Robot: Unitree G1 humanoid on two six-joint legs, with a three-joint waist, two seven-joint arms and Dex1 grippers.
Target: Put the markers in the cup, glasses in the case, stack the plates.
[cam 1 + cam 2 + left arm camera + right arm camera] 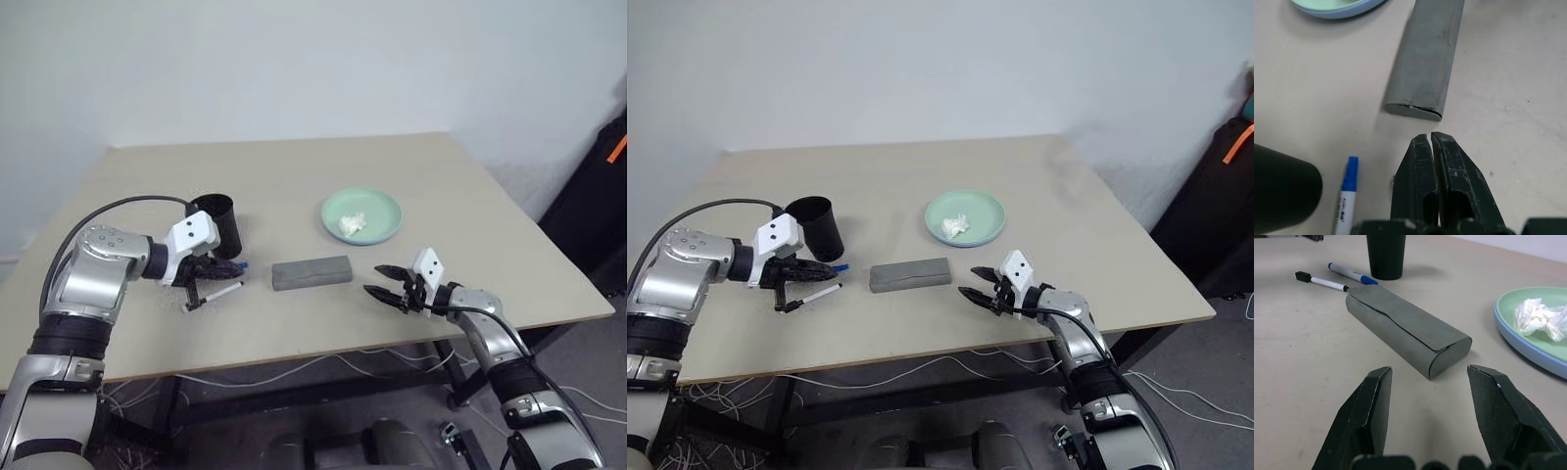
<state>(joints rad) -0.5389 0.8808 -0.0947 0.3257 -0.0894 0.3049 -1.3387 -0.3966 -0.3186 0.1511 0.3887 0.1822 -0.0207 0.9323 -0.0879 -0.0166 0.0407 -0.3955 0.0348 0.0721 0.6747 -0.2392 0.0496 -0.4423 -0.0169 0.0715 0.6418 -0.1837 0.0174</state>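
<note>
Left gripper [1431, 147] closed above markers [1327, 283]; right gripper [1427, 382] open toward case [1405, 330]

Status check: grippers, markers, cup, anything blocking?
Left gripper shut, empty. Right gripper open, empty. Both markers, blue-capped and black-capped, lie on the table beside the cup. Nothing blocking.

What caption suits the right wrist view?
Open right gripper facing the closed grey case; markers and cup behind.

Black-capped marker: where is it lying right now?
The black-capped marker lies flat on the table at the robot's left, under the left gripper, in front of the cup and left of the case.
</note>
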